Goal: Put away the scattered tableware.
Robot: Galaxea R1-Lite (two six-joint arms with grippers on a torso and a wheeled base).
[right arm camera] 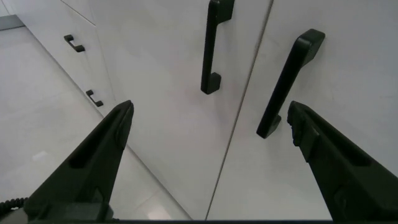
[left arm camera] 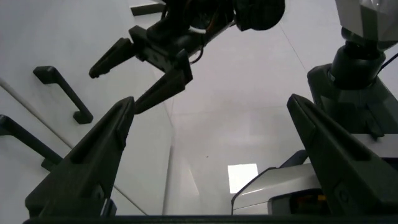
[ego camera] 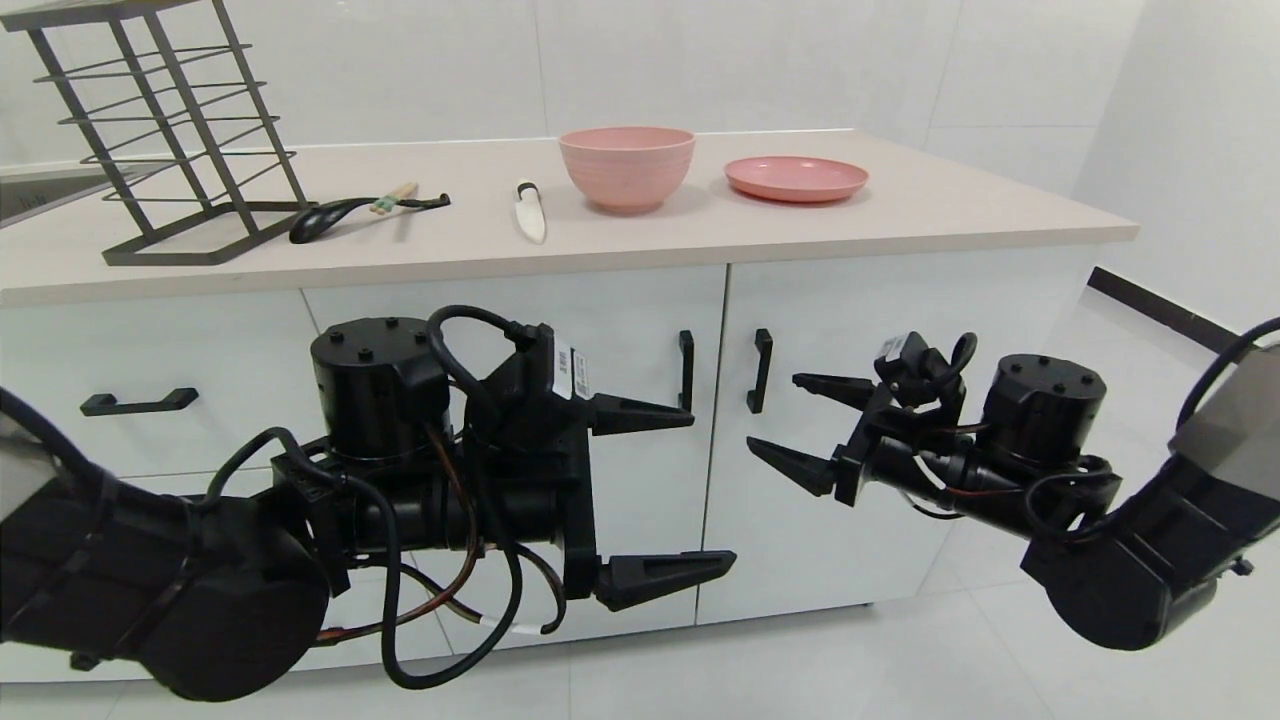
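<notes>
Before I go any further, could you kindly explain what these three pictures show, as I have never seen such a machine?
This is a two-armed robot on wheels. The large picture comes from a camera on its head, looking down at both arms in front of a white cupboard. The left gripper and the right gripper are two-fingered claws. Both are open and hold nothing. The two smaller pictures come from cameras on the wrists, looking out between each claw's fingers; the right one faces the door handles. On the counter are a black wire rack, a black spoon with a light-handled utensil by it, a white utensil, a pink bowl and a pink plate. Nothing has been picked up yet.
</notes>
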